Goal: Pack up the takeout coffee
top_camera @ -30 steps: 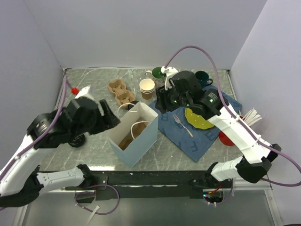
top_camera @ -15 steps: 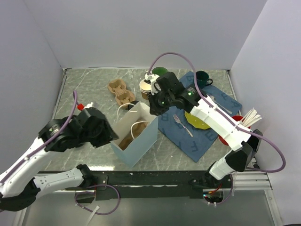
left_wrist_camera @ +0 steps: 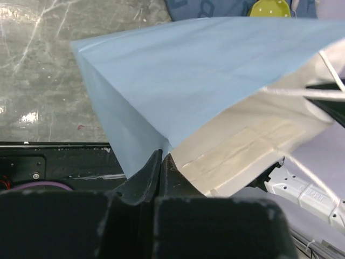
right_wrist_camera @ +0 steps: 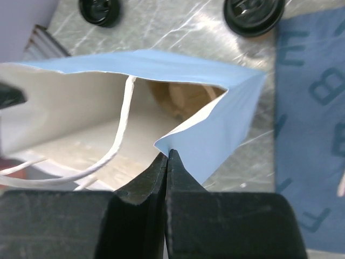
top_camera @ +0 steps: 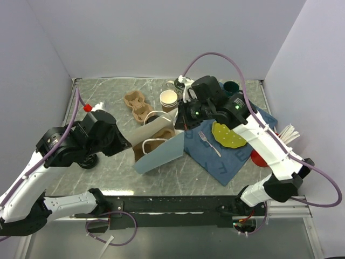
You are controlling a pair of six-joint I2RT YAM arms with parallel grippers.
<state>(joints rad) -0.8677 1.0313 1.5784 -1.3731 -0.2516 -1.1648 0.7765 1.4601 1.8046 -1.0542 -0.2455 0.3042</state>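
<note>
A light blue paper bag [top_camera: 161, 154], white inside with white cord handles, leans tipped over at mid-table, its mouth turned up. My left gripper [top_camera: 128, 144] is shut on the bag's near-left rim [left_wrist_camera: 188, 81], its tips meeting there [left_wrist_camera: 160, 155]. My right gripper [top_camera: 180, 125] is shut on the opposite rim corner [right_wrist_camera: 226, 124], pinched at the tips [right_wrist_camera: 168, 152]. Something brown [right_wrist_camera: 186, 100] lies deep inside the bag; I cannot tell what. The takeout coffee as such does not show. One round black lid sits behind the bag, another to its left.
Behind the bag are a stack of lidless brown cups [top_camera: 168, 100], a pulp cup carrier [top_camera: 138, 106] and two green mugs [top_camera: 180, 83] [top_camera: 233, 87]. A blue cloth [top_camera: 226, 156] at right carries a yellow plate [top_camera: 227, 135] and a fork [top_camera: 209, 143]. White sticks [top_camera: 288, 134] lie at far right.
Both grippers have closed onto the bag's rim from opposite sides. The bag, upright before, now leans over with its mouth pulled wide. The right arm has shifted back to the right.
</note>
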